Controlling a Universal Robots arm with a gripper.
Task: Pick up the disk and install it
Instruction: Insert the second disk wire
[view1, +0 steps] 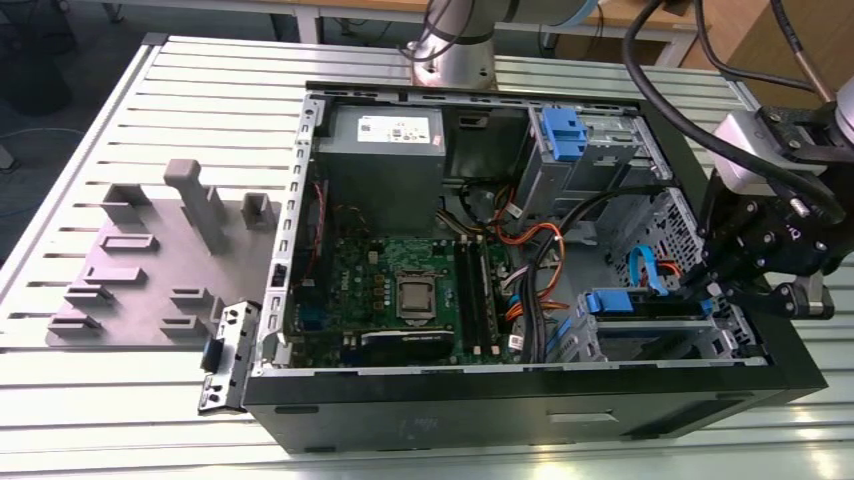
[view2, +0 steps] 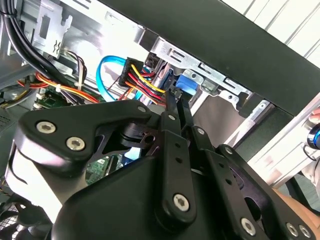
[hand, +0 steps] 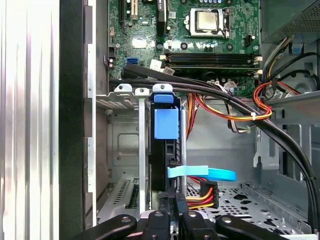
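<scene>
First wrist view: disk (hand: 165, 145) sits in drive cage (hand: 122, 145) w/ hand (hand: 172, 212) closed on its edge.

Most of the disk (hand: 165, 150) is buried edge-on in its bay in the first wrist view, so its label can't be seen. The pincer (hand: 175, 210) is cut off by the frame edge there. In the second wrist view its linkage hides the fingertips.

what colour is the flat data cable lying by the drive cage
Light blue; the flat cable shows best in the first wrist view.
</scene>
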